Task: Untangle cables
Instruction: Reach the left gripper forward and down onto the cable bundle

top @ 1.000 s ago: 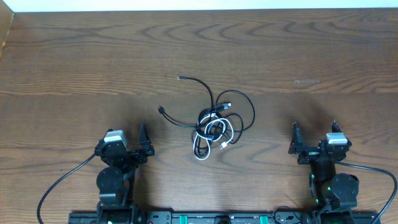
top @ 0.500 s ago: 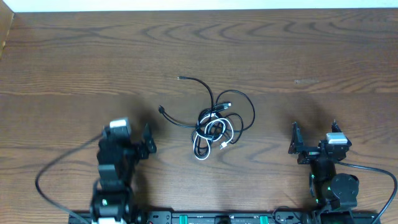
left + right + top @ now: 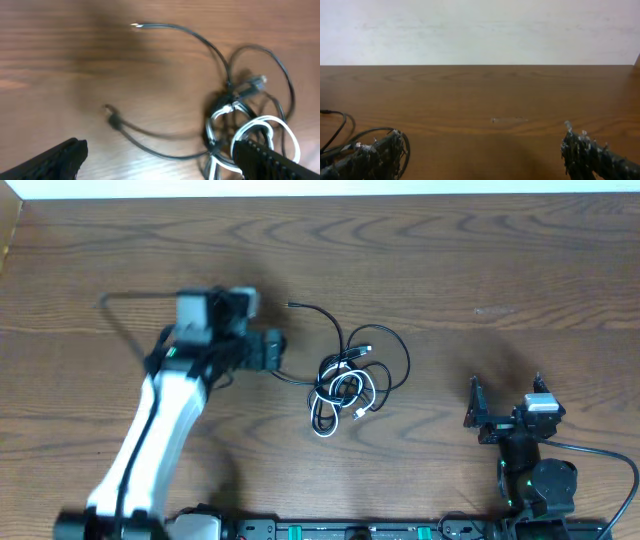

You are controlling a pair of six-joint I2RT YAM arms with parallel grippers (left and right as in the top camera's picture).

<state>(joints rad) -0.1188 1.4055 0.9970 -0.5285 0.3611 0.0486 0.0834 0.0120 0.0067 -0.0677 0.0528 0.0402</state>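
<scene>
The cables [image 3: 346, 384] lie knotted near the middle of the table [image 3: 480, 260], black loops wound around a white cord [image 3: 262, 119]. One black strand [image 3: 292, 377] trails out of the knot toward 10 o'clock in the overhead view and ends in a small plug [image 3: 111, 119]. The left gripper [image 3: 160, 150] hangs over that tail with its fingers spread wide and holding nothing. In the left wrist view the plug sits at 11 o'clock from the gap, and the strand's long axis runs toward 4 o'clock across it. The knot lies at 2 o'clock, above the right-hand finger [image 3: 270, 160]. The right gripper [image 3: 481, 137] rests at 4 o'clock from the tangle, well apart, fingers also released. The left arm is judged the nearer for a pinch on this tail
</scene>
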